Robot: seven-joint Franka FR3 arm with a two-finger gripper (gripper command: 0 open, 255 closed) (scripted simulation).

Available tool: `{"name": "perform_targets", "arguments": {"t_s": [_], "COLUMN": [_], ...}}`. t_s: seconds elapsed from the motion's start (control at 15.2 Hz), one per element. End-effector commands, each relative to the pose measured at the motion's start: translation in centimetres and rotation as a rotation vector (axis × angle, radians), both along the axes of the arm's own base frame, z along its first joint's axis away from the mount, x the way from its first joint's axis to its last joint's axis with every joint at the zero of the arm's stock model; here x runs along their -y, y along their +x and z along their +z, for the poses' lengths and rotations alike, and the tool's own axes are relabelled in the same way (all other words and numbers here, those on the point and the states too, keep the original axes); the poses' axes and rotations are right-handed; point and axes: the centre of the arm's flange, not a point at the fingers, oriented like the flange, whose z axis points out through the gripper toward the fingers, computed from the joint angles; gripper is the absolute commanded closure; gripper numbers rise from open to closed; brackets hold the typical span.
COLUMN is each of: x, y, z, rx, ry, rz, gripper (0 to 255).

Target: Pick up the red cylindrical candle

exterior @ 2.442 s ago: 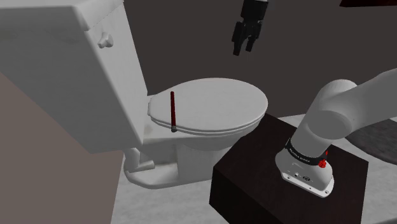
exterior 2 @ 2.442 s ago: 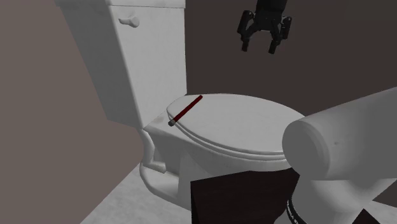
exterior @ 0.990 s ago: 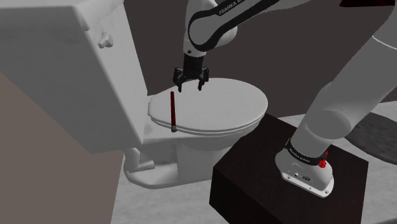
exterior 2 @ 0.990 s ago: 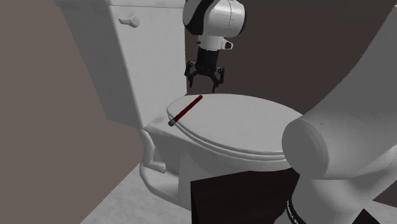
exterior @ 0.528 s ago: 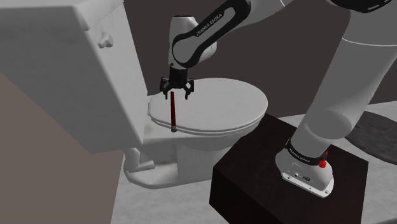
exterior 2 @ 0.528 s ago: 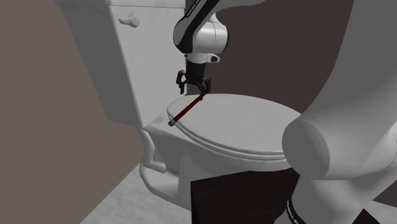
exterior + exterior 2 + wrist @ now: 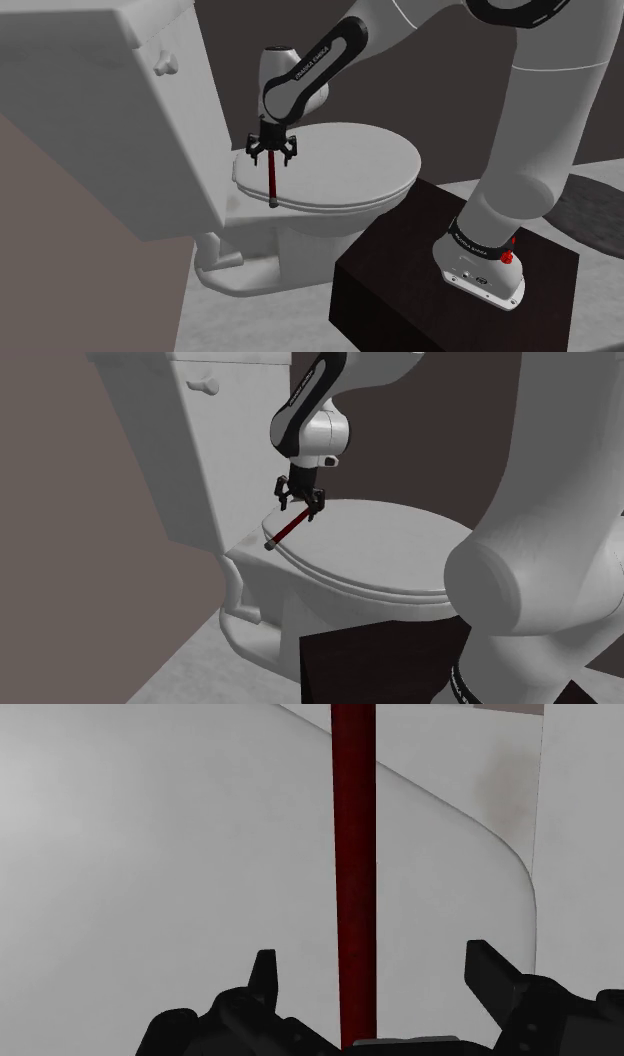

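Shows two black fingers [image 7: 263, 976] spread apart at the lower centre of the wrist view, straddling a thin red candle [image 7: 353, 854] without touching it. Places the gripper [image 7: 272, 160] left of centre in the upper half of the shoulder view, edged slightly lower in the last moments to just over the candle's far end. Finds the candle unmoved, lying flat on the closed white toilet lid [image 7: 350, 165] near the hinge side, with a small grey tip at its near end. Repeats this left of centre in the second exterior view. Suggests the approach is all but finished, with closing and lifting yet to do. Warns of a slim round stick likely to roll if pinched off-centre. Sets a white tank [image 7: 90, 100] at upper left and the dark stand [image 7: 400, 290] at lower right.
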Motion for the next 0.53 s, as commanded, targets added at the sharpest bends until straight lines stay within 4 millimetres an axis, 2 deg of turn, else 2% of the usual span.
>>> {"name": "perform_targets", "arguments": {"t_s": [0.0,0.13,0.2,0.46], "x": [-0.03,-0.03,-0.02,-0.09], "y": [-0.02,-0.02,-0.13,-0.13], "z": [-1.1,-1.41,-1.38,-1.35], "rx": [0.0,0.0,0.0,0.0], "ry": [0.0,0.0,0.0,0.0], "rz": [0.0,0.0,0.0,0.0], "gripper": [0,0,255,255]}}
